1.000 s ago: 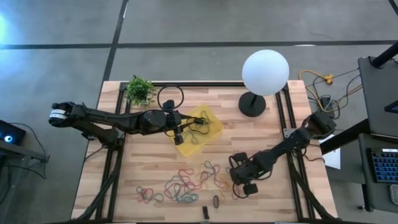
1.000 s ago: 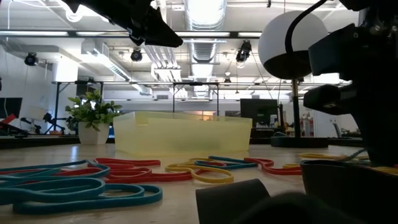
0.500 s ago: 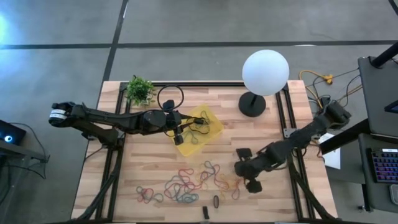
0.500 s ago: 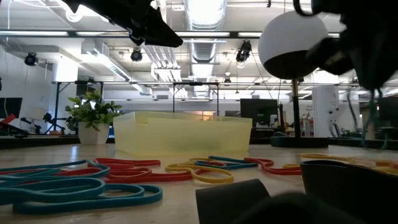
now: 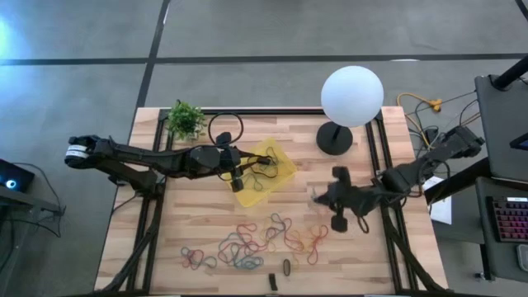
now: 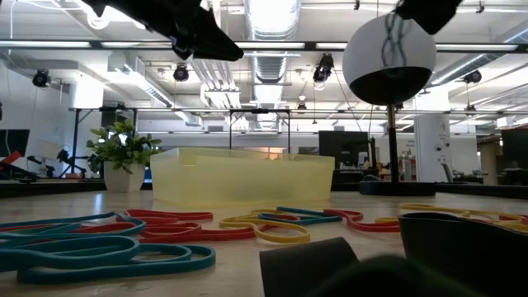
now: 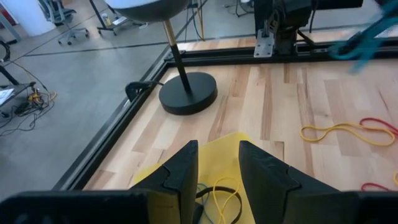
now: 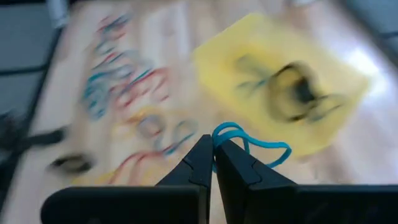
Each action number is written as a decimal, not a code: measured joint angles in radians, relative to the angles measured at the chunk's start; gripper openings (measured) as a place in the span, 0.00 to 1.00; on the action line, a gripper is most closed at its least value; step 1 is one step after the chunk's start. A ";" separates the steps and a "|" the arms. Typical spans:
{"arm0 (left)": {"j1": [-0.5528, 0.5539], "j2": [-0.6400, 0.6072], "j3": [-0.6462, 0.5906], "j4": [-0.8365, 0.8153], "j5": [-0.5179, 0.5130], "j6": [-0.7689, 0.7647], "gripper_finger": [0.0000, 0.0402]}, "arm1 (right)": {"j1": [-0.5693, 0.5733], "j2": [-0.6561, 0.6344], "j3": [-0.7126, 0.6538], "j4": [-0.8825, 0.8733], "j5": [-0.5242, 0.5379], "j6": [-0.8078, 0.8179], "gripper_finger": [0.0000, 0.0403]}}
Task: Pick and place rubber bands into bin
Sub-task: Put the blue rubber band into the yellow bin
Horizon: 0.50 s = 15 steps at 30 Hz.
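Bands (image 5: 256, 242) in red, blue, green and yellow lie scattered on the wooden surface (image 5: 198, 214) along its near side, below the bin (image 5: 280, 163). From table height they show as flat loops (image 6: 157, 235) in front of the bin (image 6: 244, 176). The bin sits near the middle of the surface, turned at an angle, with a few bands (image 5: 262, 172) already inside. A big black cable loop on the left arm shows just behind the bin, beside the plant (image 5: 185, 120) at the back left corner. Two small dark pieces (image 5: 279, 274) rest at the near edge.

Bare wood lies open between the bin and the scattered loops, and also to the right of the bin as far as the black rail along the right edge. The lamp (image 5: 347, 103) stands at the back right, its base (image 7: 188, 93) well apart from the bin.

The right gripper (image 5: 323, 196) hangs above that open stretch, right of the bin and above the surface. Its fingers (image 8: 200, 163) are closed on a blue band (image 8: 249, 146), which loops out past the tips; the bin (image 8: 280, 87) shows blurred beyond.

The left gripper (image 5: 237, 175) reaches in from the left and hovers over the bin's left part. Its fingers (image 7: 184, 165) stand partly apart with nothing visible between them, the yellow bin (image 7: 224, 155) and a yellow band (image 7: 224, 193) below.
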 joint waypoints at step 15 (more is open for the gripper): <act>-0.026 -0.018 0.018 0.090 0.012 -0.103 0.25 | -0.400 0.238 0.029 0.375 -0.109 -0.212 0.02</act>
